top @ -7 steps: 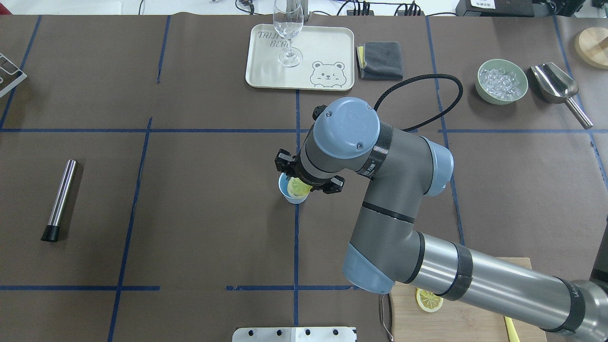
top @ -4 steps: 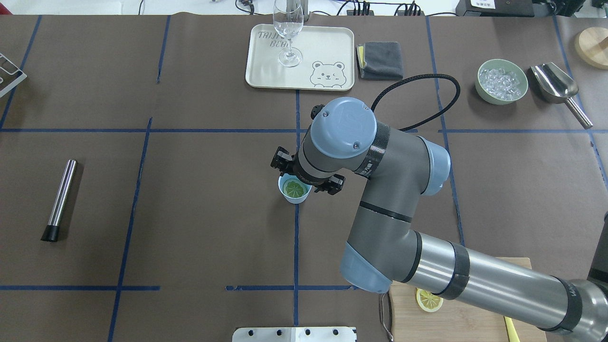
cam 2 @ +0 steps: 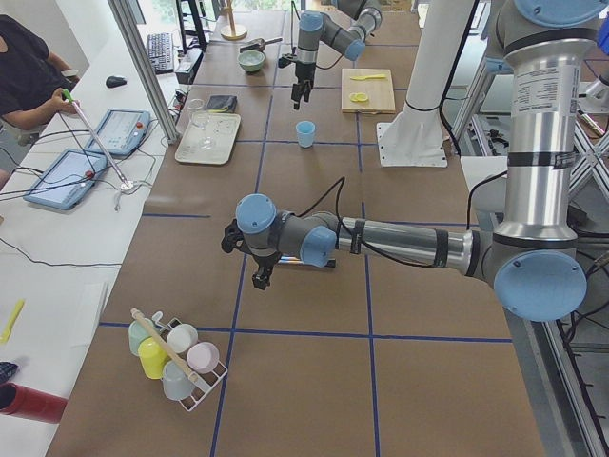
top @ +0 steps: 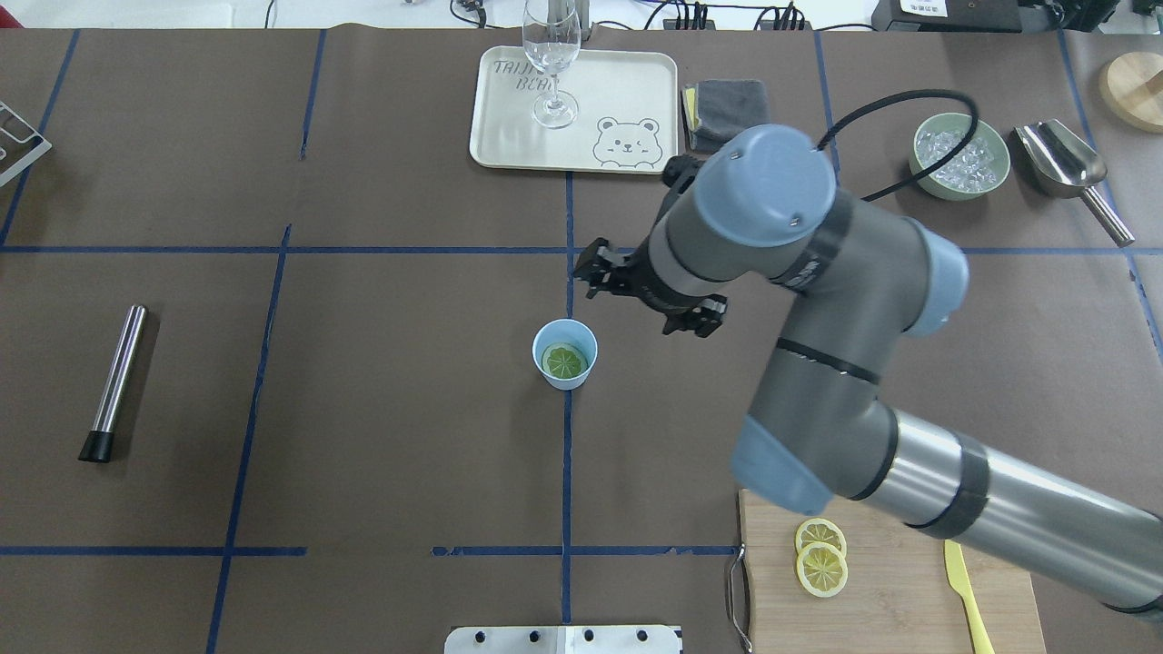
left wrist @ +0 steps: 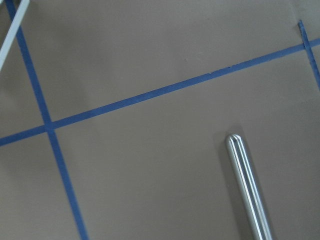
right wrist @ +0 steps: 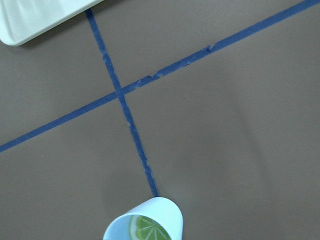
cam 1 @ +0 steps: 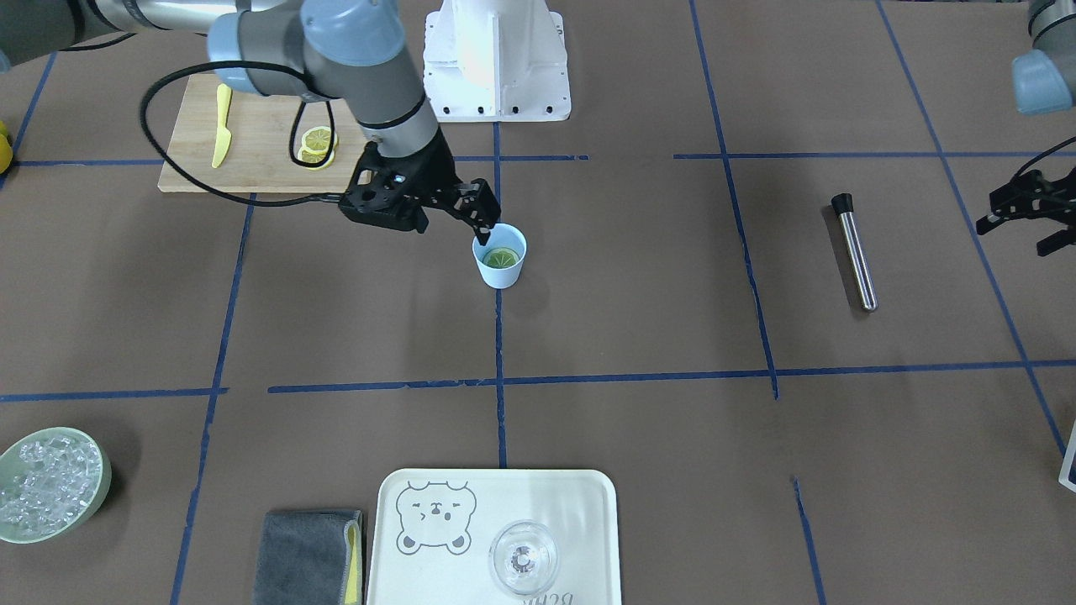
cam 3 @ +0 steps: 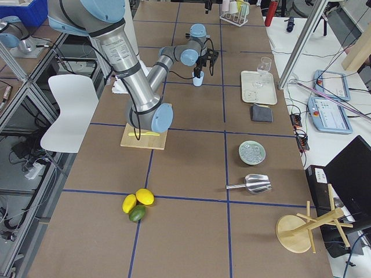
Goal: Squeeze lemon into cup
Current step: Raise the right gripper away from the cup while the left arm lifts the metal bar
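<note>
The light-blue cup (top: 565, 341) stands upright at the table's middle. The lemon slice (top: 564, 361) lies flat inside it and looks greenish against the blue. Cup (cam 1: 500, 267) and slice (cam 1: 502, 257) also show in the front view, and the cup (right wrist: 167, 215) with the slice (right wrist: 149, 228) sits at the bottom edge of the right wrist view. My right gripper (top: 647, 298) is open and empty, raised and close beside the cup. My left gripper (cam 1: 1021, 220) is open and empty, far off at the table's left end.
A metal rod (top: 114, 381) lies near my left gripper. A wooden board (top: 899, 599) holds two more lemon slices (top: 820, 556) and a yellow knife (top: 963, 590). A tray (top: 627, 91) with a glass (top: 551, 54), a grey cloth (top: 727, 113), an ice bowl (top: 959, 156) and a scoop (top: 1063, 163) line the far side.
My right gripper held the lemon slice over the cup, then let it go. The slice now lies in the cup, and the gripper has moved up and slightly aside.
</note>
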`<state>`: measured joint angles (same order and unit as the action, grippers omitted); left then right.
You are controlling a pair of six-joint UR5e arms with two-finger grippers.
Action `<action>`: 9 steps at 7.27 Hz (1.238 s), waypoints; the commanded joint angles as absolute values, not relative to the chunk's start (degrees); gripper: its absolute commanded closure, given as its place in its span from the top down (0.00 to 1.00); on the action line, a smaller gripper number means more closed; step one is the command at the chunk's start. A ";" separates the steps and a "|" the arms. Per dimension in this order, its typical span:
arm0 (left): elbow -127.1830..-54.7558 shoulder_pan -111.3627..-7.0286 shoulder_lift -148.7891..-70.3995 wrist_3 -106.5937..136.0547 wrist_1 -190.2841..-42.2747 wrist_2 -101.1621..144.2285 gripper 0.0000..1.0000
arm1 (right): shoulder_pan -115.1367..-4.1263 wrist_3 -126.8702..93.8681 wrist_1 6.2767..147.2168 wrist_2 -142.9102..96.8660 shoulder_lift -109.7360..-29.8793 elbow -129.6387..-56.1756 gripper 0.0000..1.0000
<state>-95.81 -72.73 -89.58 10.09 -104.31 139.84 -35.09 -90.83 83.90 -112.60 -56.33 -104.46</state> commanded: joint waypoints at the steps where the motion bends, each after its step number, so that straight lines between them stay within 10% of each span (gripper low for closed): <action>1: -91.00 -63.15 -95.93 26.99 -106.35 131.95 0.99 | -41.11 -81.07 83.76 -118.29 -64.84 -109.24 1.00; 6: -85.52 -56.34 -99.32 30.50 -106.44 127.97 0.85 | -40.87 -80.42 80.86 -118.04 -66.88 -108.72 1.00; 9: -85.69 -56.25 -99.32 31.38 -106.00 128.06 0.37 | -40.78 -80.68 80.86 -117.95 -66.71 -108.46 1.00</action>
<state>-85.75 -56.30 -99.31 31.27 -106.18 128.03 -40.81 -80.64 80.86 -117.93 -66.73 -108.62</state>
